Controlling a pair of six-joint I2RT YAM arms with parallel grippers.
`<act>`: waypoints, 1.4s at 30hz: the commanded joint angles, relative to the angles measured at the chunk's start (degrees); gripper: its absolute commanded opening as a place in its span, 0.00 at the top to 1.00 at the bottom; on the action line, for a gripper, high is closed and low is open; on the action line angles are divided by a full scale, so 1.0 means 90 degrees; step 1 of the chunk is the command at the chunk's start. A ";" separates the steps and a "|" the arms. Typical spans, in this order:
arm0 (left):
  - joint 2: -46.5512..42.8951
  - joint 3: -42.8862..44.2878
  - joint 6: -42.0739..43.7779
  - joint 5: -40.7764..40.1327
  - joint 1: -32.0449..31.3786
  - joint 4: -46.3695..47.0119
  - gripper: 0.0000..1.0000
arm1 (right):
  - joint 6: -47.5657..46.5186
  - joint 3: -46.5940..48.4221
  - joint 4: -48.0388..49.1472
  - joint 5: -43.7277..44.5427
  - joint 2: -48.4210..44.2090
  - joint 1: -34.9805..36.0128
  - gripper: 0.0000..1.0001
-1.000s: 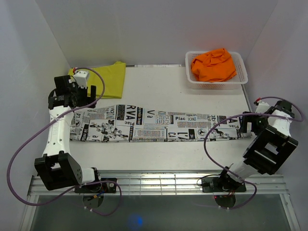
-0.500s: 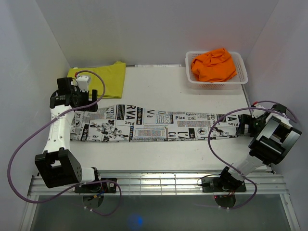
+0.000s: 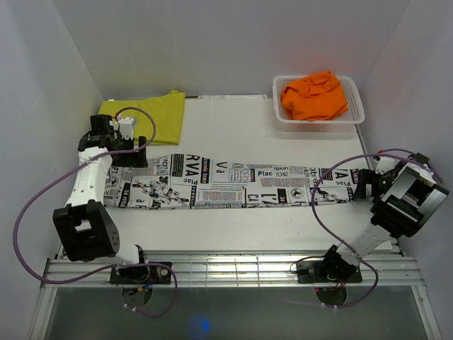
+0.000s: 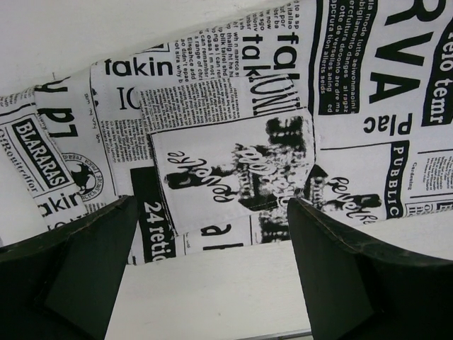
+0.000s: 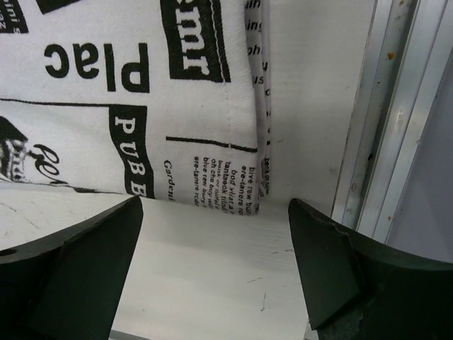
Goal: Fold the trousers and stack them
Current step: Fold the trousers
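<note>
The newspaper-print trousers (image 3: 226, 182) lie flat, stretched left to right across the table. My left gripper (image 3: 133, 156) is open over their left end; in the left wrist view its fingers (image 4: 71, 276) straddle the printed cloth. My right gripper (image 3: 363, 185) is open at their right end; in the right wrist view the cloth's hem (image 5: 212, 142) lies just ahead of the open gripper (image 5: 212, 276). The yellow trousers (image 3: 148, 117) lie folded at the back left. The orange trousers (image 3: 315, 94) lie bunched in the basket.
A white lattice basket (image 3: 354, 113) stands at the back right. White walls close in the left, right and back. A metal rail (image 5: 396, 106) runs along the table's right edge, close to my right gripper. A slatted rail (image 3: 233, 269) runs along the near edge.
My left gripper has moved down towards the left end of the print trousers. My right arm has come down, with its gripper at the right end.
</note>
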 commanded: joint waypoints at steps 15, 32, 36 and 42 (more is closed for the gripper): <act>0.0440 0.0585 -0.0118 0.0089 0.0024 -0.0066 0.04 | 0.0572 0.0109 0.0507 -0.0586 0.0924 0.0494 0.28; 0.0509 0.0341 -0.0245 0.0275 0.0015 0.0295 0.05 | 0.0055 0.0987 -0.0264 0.0097 -0.0099 -0.0139 0.92; 0.0489 0.0185 -0.0255 0.0353 0.0015 0.0383 0.05 | -0.0452 0.1055 -0.0381 0.0215 -0.0589 -0.0617 0.92; 0.0518 -0.0060 -0.0303 0.0353 0.0015 0.0442 0.06 | -0.0454 0.1504 -0.1239 -0.0690 -0.1058 -0.0609 0.92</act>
